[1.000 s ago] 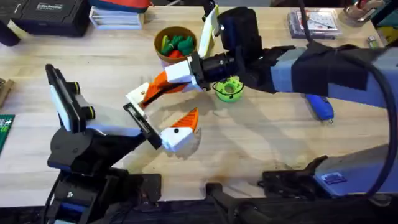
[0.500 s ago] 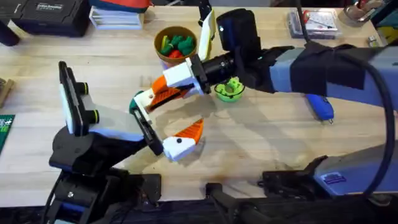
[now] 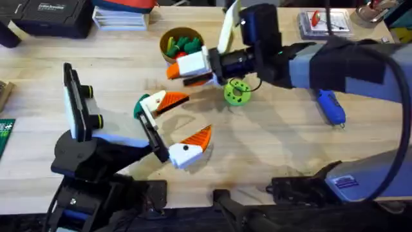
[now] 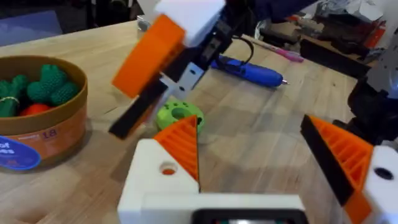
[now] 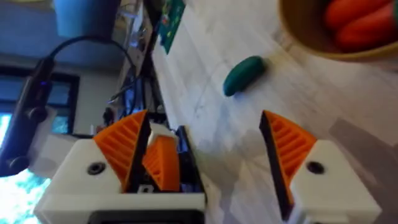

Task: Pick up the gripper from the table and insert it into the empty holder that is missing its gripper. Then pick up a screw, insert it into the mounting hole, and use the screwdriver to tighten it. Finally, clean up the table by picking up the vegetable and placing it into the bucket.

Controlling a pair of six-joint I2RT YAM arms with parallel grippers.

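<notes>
The right claw (image 3: 191, 68) has pulled back toward the far side of the table and now hangs beside the bucket (image 3: 165, 53), away from the left claw (image 3: 192, 116) it was pressed against a second ago. It leaves behind the orange fingertip (image 3: 171, 100), which now appears seated on the white holder (image 3: 152, 103), the far finger of the left claw. Judging by that, the first step looks done, and the screw comes next.

The fingertip sits left of the table's middle, between the bucket and the near edge. Its long axis runs almost straight left to right, with the narrow tip pointing right toward the green disc (image 3: 236, 92). Its partner on the near finger angles to the far right.

The right claw is spread wide, its ribbed pads well apart, with nothing clamped between them. The left claw also gapes, empty, a broad stretch of bare table between its two orange tips.

The blue screwdriver (image 3: 330, 107) lies untouched at the right. The dark green vegetable (image 5: 244, 74) rests on the wood just left of the holder, not yet in the bucket.
</notes>
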